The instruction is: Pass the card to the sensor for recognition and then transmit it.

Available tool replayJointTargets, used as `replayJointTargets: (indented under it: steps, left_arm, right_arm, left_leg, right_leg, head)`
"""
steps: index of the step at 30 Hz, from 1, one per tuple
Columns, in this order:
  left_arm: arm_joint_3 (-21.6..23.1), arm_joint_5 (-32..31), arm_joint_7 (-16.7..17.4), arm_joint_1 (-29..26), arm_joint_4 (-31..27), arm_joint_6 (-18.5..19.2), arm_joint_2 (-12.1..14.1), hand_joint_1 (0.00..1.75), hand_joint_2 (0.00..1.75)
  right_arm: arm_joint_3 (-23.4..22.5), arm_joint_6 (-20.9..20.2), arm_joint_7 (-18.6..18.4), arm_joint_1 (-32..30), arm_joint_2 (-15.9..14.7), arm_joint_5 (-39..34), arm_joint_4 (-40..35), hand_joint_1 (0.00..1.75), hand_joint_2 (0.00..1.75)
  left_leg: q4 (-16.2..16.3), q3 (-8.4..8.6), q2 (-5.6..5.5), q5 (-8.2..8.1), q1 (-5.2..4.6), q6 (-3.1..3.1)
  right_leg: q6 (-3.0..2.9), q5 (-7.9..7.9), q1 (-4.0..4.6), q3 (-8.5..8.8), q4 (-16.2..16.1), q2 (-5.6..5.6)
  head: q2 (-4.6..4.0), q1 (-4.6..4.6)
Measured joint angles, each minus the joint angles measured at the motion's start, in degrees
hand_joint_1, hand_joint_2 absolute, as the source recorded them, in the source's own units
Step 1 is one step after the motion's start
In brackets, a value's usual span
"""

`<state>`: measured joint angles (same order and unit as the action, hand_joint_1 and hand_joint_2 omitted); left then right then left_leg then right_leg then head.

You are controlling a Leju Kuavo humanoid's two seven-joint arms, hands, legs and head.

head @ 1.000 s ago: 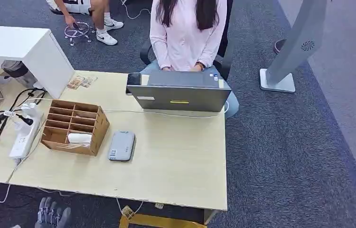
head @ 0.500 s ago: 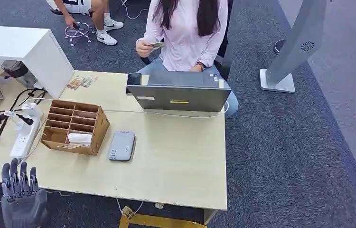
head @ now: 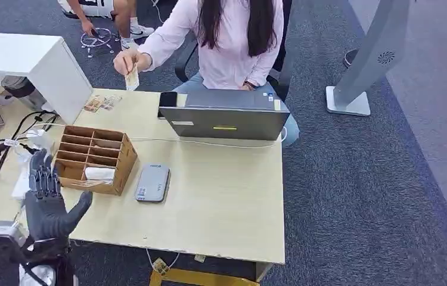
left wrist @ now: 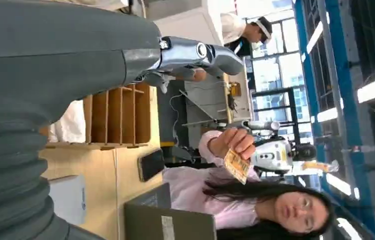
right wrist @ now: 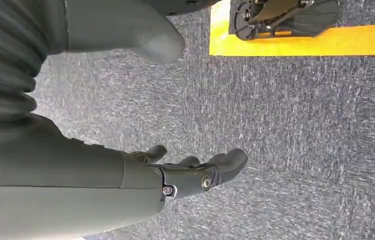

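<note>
Robot hand (head: 47, 199), dark, splayed, well short of card (head: 131, 78)

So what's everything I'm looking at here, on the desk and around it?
Card: one, tan, held out by the seated person's hand over the desk's far edge.
Wooden organiser: one, brown, on the desk's left part.
Card reader: one, grey, flat on the desk beside the organiser.
Laptop: one, grey, open at the far edge.
Phone: one, black, beside the laptop.
Power strip: one, white, at the left edge.
Person: one, pink top, seated behind the laptop.
Left hand: dark grey, raised over the desk's near left corner, fingers apart.
Right hand: grey, hanging over carpet, holding nothing.
</note>
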<state>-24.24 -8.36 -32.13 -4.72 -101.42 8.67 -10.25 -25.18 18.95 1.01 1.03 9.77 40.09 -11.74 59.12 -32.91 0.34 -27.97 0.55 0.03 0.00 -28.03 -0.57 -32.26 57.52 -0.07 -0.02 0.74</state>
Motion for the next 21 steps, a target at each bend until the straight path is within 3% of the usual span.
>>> replayJointTargets:
  steps: [21]
  left_arm:
    - [13.7,-30.3,14.2,17.7,14.6,-17.1,11.3,0.00,1.75]
  right_arm:
    - [0.2,-2.2,-0.7,0.6,-0.8,4.6,0.2,0.00,1.75]
  left_leg:
    - [0.0,0.00,0.01,0.06,0.00,0.02]
  right_leg:
    - [-0.03,0.06,0.00,-0.01,0.0,0.02]
  head:
    - [0.00,0.00]
